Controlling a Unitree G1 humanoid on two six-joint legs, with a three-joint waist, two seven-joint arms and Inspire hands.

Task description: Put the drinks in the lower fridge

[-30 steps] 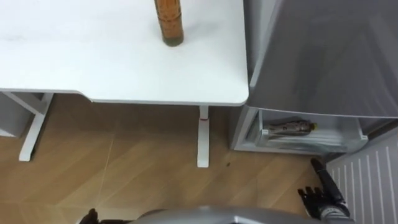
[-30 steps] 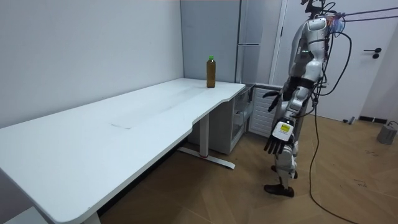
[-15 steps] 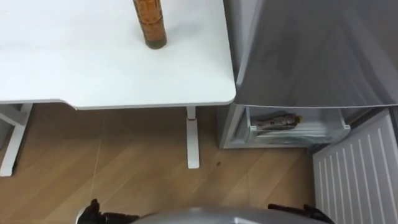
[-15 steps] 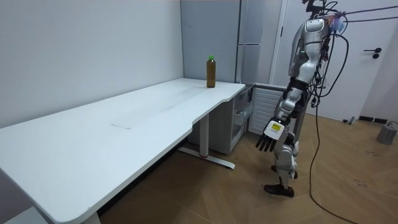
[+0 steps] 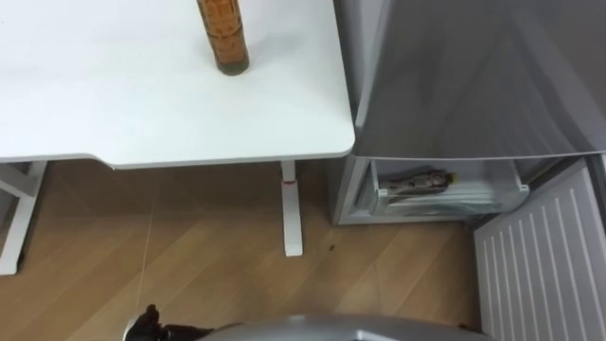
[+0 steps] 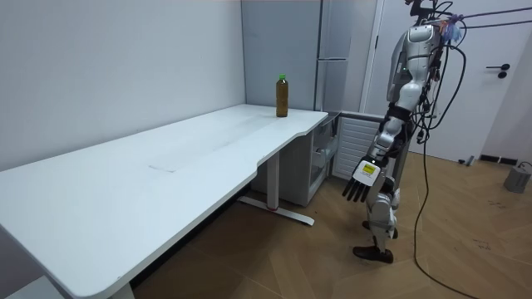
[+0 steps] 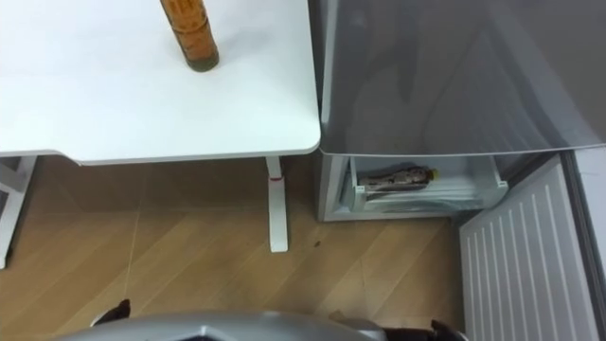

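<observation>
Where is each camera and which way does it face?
Left eye view: on the robot's head, looking down at the table, the standing bottle and the open lower fridge; its chest and left hand at the bottom edge.
Right eye view: just beside it, same look down; chest at bottom.
Room view: off in the room, facing along the table toward the fridge; whole robot at its right, left hand open.
Shared: all show the standing bottle; both eyes, a second bottle lying in the lower fridge.

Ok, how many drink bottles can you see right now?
2. One brown bottle stands upright on the white table; a second bottle lies on its side in the open lower fridge drawer. More may be hidden deeper inside.
</observation>
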